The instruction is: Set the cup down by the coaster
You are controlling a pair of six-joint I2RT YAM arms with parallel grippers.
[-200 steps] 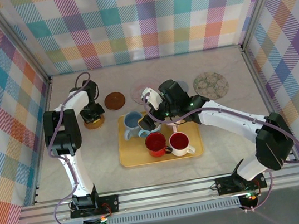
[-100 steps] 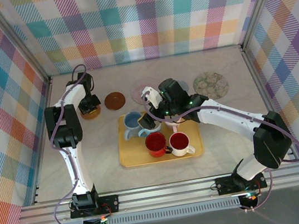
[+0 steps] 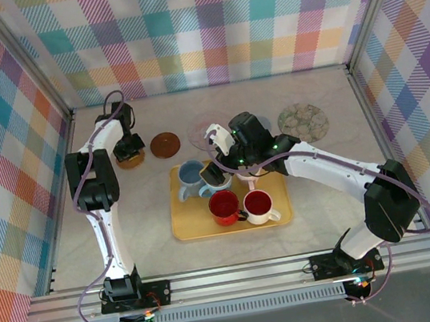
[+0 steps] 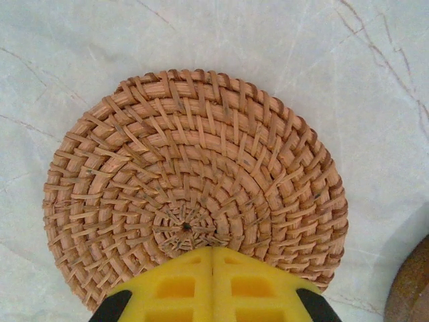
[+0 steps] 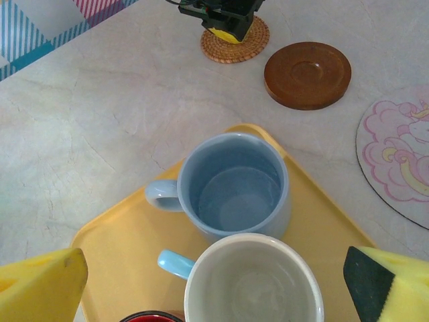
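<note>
Yellow plastic tray (image 3: 189, 228) is the thing to go by here. On its near half there's a red cup (image 3: 223, 207), and right beside it a red-lined cup (image 3: 260, 205) that's white outside. On the tray's far half, a blue cup (image 5: 234, 184) stands in the far left corner with its handle toward the tray's left edge. The white cup (image 5: 253, 285) with the light blue handle is just beside it, more toward the tray's middle, upright and empty, so it's on the tray and well apart from any coaster. The right gripper (image 5: 214, 288) hangs over that white cup with its fingers spread wide, one on each side, nothing grasped. Past the tray's far edge, on the marble table (image 3: 127, 223), a pink coaster (image 5: 399, 154) lies closest, about level with the tray's middle. A brown coaster (image 5: 307, 74) sits off the far left corner and a mottled coaster (image 3: 303, 122) off the far right. Furthest left of the tray is the wicker coaster (image 4: 194, 181), with the left gripper (image 4: 212, 255) over its middle, fingers clenched together on nothing; can't tell if they touch the weave.
</note>
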